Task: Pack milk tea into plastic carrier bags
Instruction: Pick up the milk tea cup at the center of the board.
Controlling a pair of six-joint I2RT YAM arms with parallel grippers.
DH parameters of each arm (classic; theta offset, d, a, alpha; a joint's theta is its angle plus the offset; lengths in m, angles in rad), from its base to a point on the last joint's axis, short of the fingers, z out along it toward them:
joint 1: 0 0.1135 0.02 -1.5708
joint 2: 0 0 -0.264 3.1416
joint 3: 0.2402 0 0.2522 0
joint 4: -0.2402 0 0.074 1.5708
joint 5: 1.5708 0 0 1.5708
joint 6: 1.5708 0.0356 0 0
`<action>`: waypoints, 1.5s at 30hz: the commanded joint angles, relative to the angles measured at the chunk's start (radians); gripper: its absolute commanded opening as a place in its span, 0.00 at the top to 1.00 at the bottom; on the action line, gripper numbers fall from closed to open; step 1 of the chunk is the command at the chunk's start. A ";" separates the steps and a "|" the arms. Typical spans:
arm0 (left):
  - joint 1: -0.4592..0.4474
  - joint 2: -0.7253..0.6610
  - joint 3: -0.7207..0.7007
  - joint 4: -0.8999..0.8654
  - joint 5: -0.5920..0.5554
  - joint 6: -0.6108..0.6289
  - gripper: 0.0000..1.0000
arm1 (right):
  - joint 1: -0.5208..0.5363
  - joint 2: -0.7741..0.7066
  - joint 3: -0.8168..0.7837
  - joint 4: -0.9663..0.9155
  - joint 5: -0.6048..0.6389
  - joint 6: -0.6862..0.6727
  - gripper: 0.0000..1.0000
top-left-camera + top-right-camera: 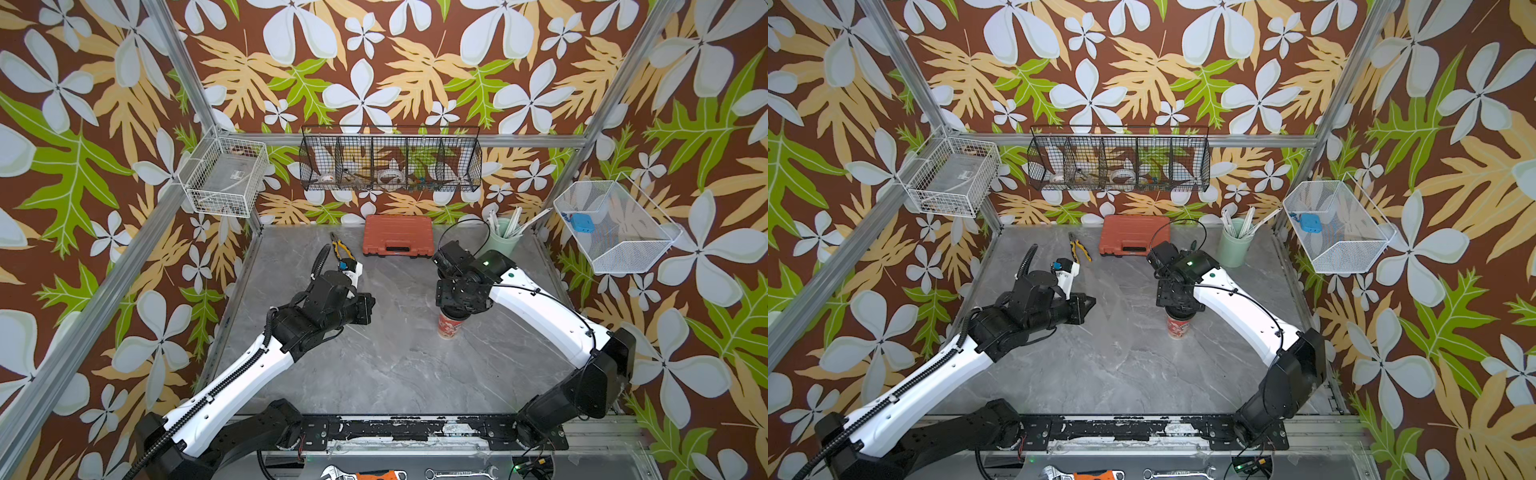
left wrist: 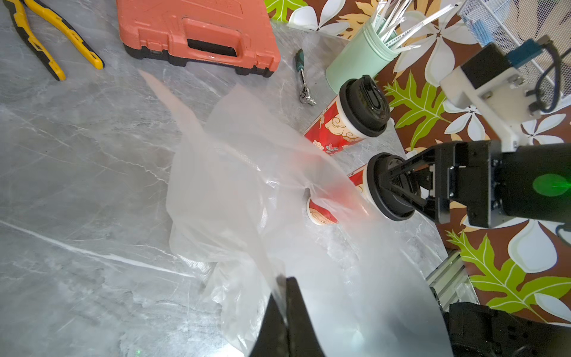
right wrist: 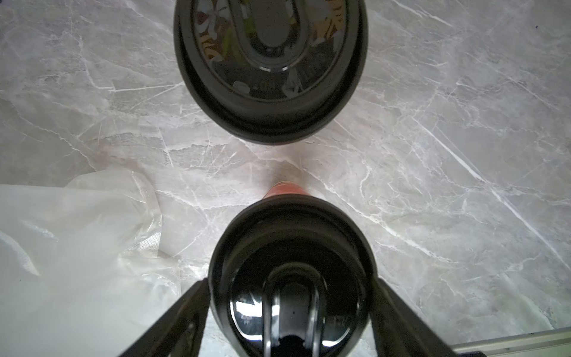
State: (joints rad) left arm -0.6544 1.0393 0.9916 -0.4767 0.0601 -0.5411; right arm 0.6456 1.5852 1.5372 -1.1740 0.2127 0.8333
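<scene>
Milk tea cups [image 2: 335, 126] both stand unbagged toward the table's [image 1: 374, 374] three o'clock. The left gripper [image 2: 285, 309] is clamped on a bag [image 2: 234, 191]. The right gripper [image 3: 290, 282] straddles one lid [image 3: 247, 247], grip unclear.

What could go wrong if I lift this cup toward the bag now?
1. The right tool straddles only the lid of the milk tea cup; the lid may pop off or slip.
2. The second cup stands close by; a swing could topple it.
3. The left tool pinches just one fold of the carrier bag; no open mouth shows, so the cup may snag.
</scene>
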 commanded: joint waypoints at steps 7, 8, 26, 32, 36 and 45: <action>0.002 -0.008 -0.007 -0.005 -0.009 -0.003 1.00 | 0.000 -0.011 -0.004 -0.015 0.012 0.001 0.23; 0.002 -0.009 -0.008 -0.005 -0.011 -0.004 1.00 | 0.000 -0.011 -0.004 -0.013 0.014 0.000 0.24; 0.002 -0.010 -0.016 -0.007 -0.018 -0.004 1.00 | 0.000 -0.007 -0.053 0.011 0.004 -0.002 0.26; 0.002 -0.015 -0.019 -0.005 -0.020 -0.005 1.00 | -0.001 -0.009 -0.044 -0.001 0.018 -0.005 0.31; 0.002 -0.018 -0.024 0.005 -0.017 -0.004 1.00 | -0.001 -0.013 -0.002 -0.024 0.035 -0.015 0.34; 0.002 -0.011 -0.043 0.067 0.010 -0.015 1.00 | 0.000 -0.058 0.126 -0.073 0.068 -0.089 0.37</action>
State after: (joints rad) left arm -0.6544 1.0267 0.9531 -0.4618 0.0536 -0.5453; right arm 0.6460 1.5433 1.6363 -1.2160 0.2543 0.7864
